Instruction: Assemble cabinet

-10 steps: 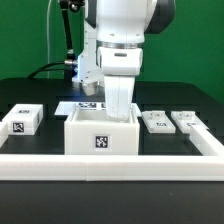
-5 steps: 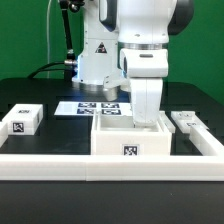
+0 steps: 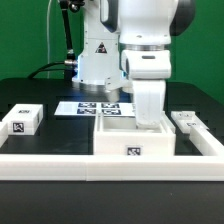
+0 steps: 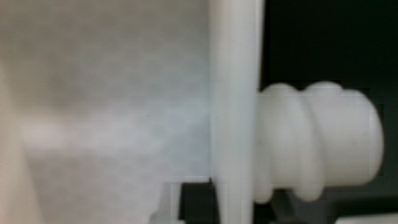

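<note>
The white open-topped cabinet body (image 3: 135,140), with a marker tag on its front, stands on the black table just behind the front rail. My gripper (image 3: 150,120) reaches down into it from above at its right side, shut on the body's back wall. The fingertips are hidden inside the box. In the wrist view the wall's thin edge (image 4: 235,100) fills the middle, with a white ribbed peg (image 4: 324,140) sticking out of one face. The fingers do not show clearly there.
A small white tagged block (image 3: 22,119) lies at the exterior view's left. The marker board (image 3: 92,106) lies behind the cabinet body. A flat white tagged part (image 3: 187,121) lies at the right. A white rail (image 3: 60,166) borders the table's front and right.
Over the last second the gripper slid the cabinet body toward the exterior view's right, covering one flat part there. In the last half second hardly anything moved.
</note>
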### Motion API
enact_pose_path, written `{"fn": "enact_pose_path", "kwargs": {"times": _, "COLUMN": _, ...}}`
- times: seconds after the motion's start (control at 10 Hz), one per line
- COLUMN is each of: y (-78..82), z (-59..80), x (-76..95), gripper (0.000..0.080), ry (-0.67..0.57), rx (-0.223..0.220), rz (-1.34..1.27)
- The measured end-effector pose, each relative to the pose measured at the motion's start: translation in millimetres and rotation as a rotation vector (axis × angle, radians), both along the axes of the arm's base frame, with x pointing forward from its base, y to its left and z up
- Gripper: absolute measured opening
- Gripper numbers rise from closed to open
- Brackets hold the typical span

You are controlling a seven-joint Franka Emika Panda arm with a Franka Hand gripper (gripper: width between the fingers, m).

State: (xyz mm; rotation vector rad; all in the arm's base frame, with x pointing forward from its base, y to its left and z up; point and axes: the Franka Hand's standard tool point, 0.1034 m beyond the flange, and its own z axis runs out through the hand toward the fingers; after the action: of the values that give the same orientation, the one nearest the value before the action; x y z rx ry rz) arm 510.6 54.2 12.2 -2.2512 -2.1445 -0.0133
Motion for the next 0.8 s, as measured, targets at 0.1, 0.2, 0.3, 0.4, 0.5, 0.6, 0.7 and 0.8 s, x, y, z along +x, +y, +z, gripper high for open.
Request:
{"fn": "enact_pose_path", "kwargs": {"times": 0.1, "y": 12.8, "z": -0.2, "x": 5.0, "gripper": 0.0040, "ry": -0.003, "rx": 0.005, "rz": -0.009}}
{"fn": "enact_pose_path", "kwargs": {"times": 0.2, "y": 24.5, "z": -0.8, "x": 5.0, "gripper": 0.0040, "ry": 0.013, "rx": 0.004, "rz": -0.015}}
{"fn": "enact_pose_path", "kwargs": {"times": 0.3, "y": 35.9, "z": -0.7, "x": 5.6, "gripper": 0.0040, "ry": 0.021, "rx": 0.005, "rz": -0.003}}
{"fn": "enact_pose_path", "kwargs": {"times": 0.4, "y": 43.7, "z": -0.6, "x": 6.0, "gripper": 0.0040, "ry": 0.020, "rx": 0.006, "rz": 0.009}}
{"fn": "enact_pose_path", "kwargs": {"times": 0.5, "y": 49.9, "z": -0.5, "x": 6.1, "gripper": 0.0040, "ry": 0.019, "rx": 0.008, "rz": 0.010}}
{"fn": "enact_pose_path", "kwargs": {"times": 0.6, "y": 55.1, "z": -0.9, "x": 6.5, "gripper": 0.0040, "ry": 0.017, "rx": 0.010, "rz": 0.019}}
{"fn": "enact_pose_path", "kwargs": {"times": 0.7, "y": 59.7, "z": -0.9, "x": 6.8, "gripper": 0.0040, "ry": 0.016, "rx": 0.013, "rz": 0.026}}
{"fn": "enact_pose_path", "kwargs": {"times": 0.8, "y": 60.3, "z": -0.8, "x": 6.8, "gripper": 0.0040, "ry": 0.015, "rx": 0.013, "rz": 0.026}}
